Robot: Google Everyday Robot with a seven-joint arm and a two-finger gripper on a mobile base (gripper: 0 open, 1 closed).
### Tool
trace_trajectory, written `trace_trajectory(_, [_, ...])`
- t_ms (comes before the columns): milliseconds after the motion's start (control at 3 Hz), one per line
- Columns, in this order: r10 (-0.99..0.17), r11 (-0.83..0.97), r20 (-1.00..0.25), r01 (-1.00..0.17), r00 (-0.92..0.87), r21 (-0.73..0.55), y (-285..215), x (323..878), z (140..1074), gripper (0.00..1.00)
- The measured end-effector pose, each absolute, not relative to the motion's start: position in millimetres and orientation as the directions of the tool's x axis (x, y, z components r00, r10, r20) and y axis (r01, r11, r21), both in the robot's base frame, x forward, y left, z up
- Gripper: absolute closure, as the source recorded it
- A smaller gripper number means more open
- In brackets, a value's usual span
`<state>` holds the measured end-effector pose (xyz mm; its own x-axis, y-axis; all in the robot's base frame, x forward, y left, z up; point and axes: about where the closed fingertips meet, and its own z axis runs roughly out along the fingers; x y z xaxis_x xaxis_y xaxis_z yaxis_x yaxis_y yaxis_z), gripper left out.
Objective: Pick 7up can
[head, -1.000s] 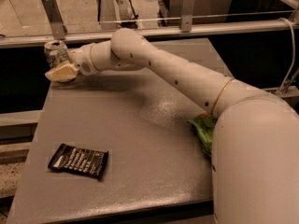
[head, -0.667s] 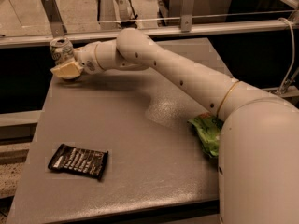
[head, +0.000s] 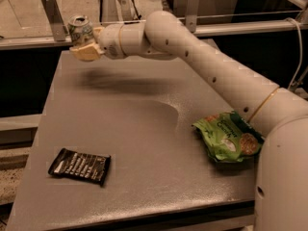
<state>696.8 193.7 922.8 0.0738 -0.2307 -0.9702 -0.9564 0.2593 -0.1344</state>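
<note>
The 7up can, white and green with a silver top, is at the far left above the back edge of the grey table. My gripper is shut on the can's lower part and holds it upright, clear of the tabletop. Its shadow falls on the table below. My arm reaches in from the right across the back of the table.
A green snack bag lies at the right edge next to my arm. A black snack packet lies front left. A metal rail with upright brackets runs behind the table's back edge.
The gripper has moved up and to the right with the can in it, lifting it off the back left corner of the table.
</note>
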Motion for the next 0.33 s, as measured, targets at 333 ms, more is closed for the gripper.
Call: trace_trajectory(333, [-0.232,0.264,-0.969,-0.954,0.08,-0.142,187.9,697.8,924.9,1.0])
